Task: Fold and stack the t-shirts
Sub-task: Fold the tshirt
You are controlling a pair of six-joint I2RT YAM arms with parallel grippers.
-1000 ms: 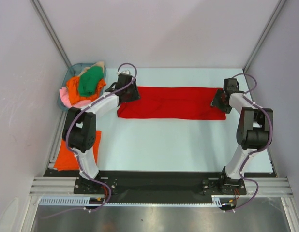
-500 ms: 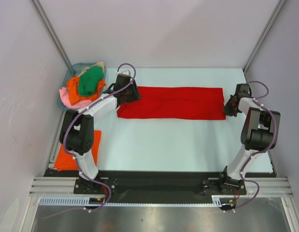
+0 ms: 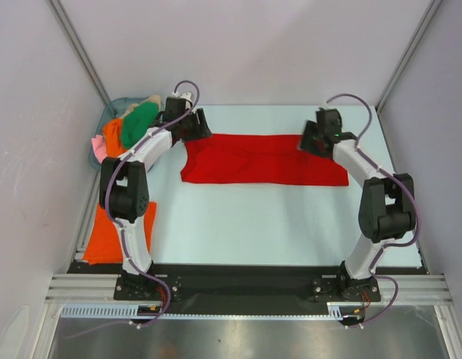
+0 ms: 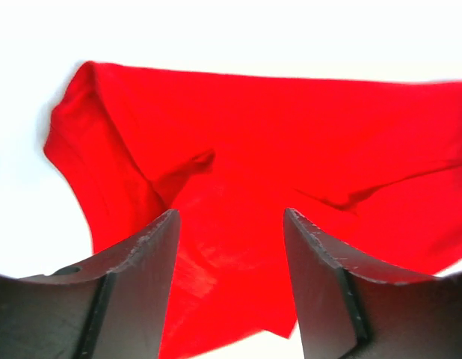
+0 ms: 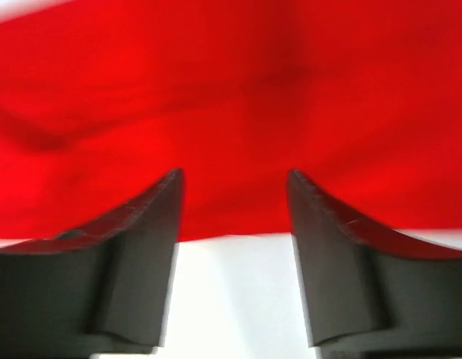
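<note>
Table (image 3: 253, 224): pale, flat work surface with both arm bases at its near edge.
Red t-shirt (image 3: 265, 159): lies flat on the far half of the table as a long band. Its long axis runs left to right, and some creases show.
Basket (image 3: 110, 112): blue-grey, at the far left corner, just left of the red band.
Heap of t-shirts (image 3: 134, 127): loose in the basket, with green on top and orange, pink and beige beneath.
Folded orange t-shirt (image 3: 104, 238): lies at the table's near left edge, well apart from the red one.
Left gripper (image 4: 229, 217): jaws spread wide with nothing between them. It hangs over the band's far left corner.
Right gripper (image 5: 235, 176): jaws also wide and empty. It sits at the band's far edge, in from the right end.
Key relation: each gripper has red cloth directly ahead of its fingertips. The left arm is nearer the left end and the right arm the right, so a fold along the long axis likely needs both.
</note>
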